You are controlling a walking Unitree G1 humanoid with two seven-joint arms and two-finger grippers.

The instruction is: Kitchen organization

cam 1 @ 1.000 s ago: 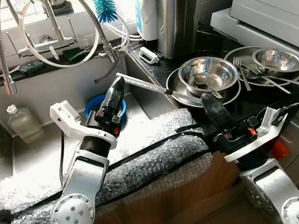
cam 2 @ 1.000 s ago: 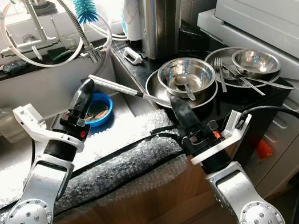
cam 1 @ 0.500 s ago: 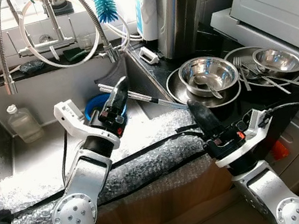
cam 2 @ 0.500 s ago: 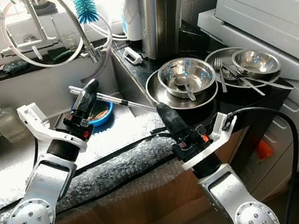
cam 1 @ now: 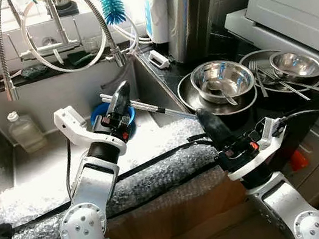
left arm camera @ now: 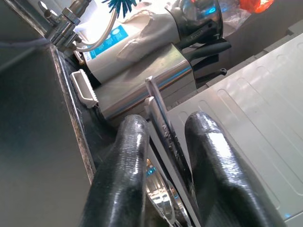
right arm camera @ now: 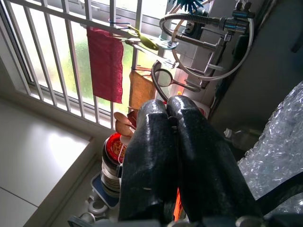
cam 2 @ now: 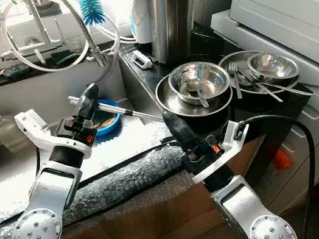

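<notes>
Long metal tongs (cam 1: 144,105), horiz. above sink

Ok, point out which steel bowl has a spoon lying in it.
The nearer steel bowl, nested in the wide pan, holds the spoon. The far bowl has none inside.

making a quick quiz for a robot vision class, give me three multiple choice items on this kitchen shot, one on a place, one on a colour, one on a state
1. Where does the blue bowl sit?
A. in the sink
B. on the white appliance
C. inside the pan

2. What colour are the bristles of the bottle brush by the tap?
A. red
B. blue
C. yellow

3. What is the left gripper doing?
A. hanging open over the floor
B. shut on a bottle
C. shut on a long metal rod

Answers:
1 A: the blue bowl lies on the floor of the sink, behind the left gripper.
2 B: the bottle brush has bright blue bristles.
3 C: the left wrist view has both fingers pressed against the metal rod.
</notes>
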